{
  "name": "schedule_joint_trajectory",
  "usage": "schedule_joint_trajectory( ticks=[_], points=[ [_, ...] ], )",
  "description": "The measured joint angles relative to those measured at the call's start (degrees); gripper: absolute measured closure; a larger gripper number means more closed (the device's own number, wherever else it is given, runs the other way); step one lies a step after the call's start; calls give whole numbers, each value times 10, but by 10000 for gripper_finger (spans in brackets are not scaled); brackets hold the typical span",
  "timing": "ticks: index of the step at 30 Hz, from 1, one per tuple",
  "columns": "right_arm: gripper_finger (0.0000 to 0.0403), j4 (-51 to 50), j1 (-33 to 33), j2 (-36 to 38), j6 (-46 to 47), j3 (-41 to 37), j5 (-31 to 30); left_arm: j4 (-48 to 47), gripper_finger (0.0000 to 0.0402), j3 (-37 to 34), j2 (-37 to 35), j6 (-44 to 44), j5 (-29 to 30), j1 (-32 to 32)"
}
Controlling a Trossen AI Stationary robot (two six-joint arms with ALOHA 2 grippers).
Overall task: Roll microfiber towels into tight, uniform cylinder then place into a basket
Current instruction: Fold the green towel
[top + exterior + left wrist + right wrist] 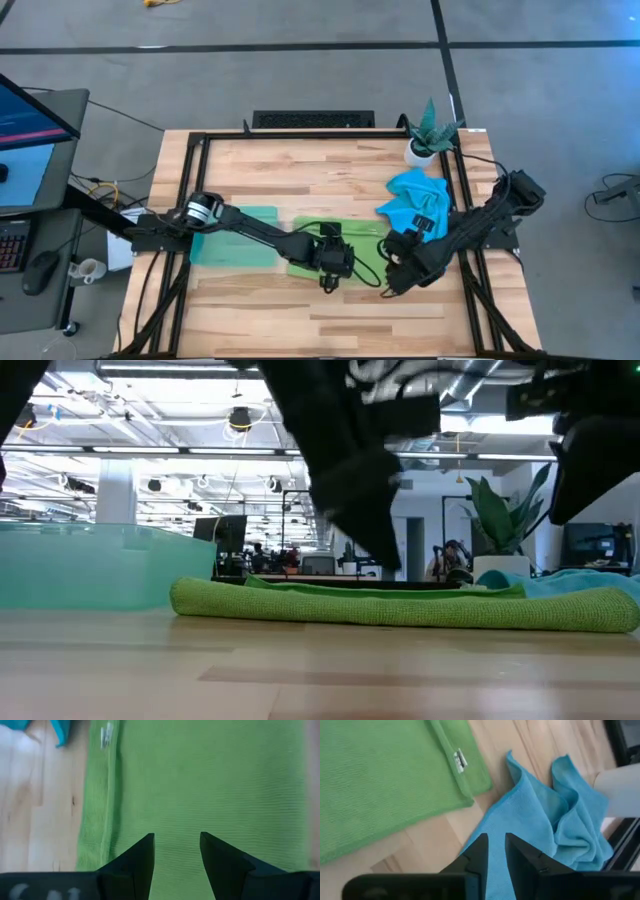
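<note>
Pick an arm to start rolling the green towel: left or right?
Left, probably. The left gripper hangs open right over the green towel, which lies flat. The right gripper points at the crumpled blue towel beside the plant pot, off the green one.

No text, brand, number or sign can be read anywhere; the lime green towel (385, 775) carries a small white sewn-in tag (458, 760) near its hemmed corner, upper middle of the right wrist frame, but its marks are too small to make out; the same tag (106, 735) shows blurred at the upper left of the left wrist frame.
</note>
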State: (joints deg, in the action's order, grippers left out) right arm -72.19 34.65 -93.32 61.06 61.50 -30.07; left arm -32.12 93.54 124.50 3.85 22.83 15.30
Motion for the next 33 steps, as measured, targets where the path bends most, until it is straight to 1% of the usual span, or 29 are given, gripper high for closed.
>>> schedule_joint_trajectory(
  ticks=[5,6,8,13,17,23,30,33],
  points=[
    [326,-4,4,0,0,7,-20,7,251,1,17,12,2,-17],
    [327,-7,2,0,0,8,-22,-6,251,0,18,14,1,-21],
    [328,-12,-4,0,0,8,-25,-7,251,0,22,13,-8,-31],
    [328,-10,-18,0,0,8,-26,-36,251,0,23,-20,-16,-56],
    [328,-10,-18,0,0,8,-27,-46,251,0,23,-100,-32,-73],
    [328,-8,-17,0,0,8,-28,-48,251,3,27,-231,-103,-94],
    [328,-6,-18,0,0,8,-29,-40,251,2,27,-371,-119,-111],
    [328,-7,-18,0,0,8,-30,-44,251,2,28,-423,-140,-117]
  ],
)
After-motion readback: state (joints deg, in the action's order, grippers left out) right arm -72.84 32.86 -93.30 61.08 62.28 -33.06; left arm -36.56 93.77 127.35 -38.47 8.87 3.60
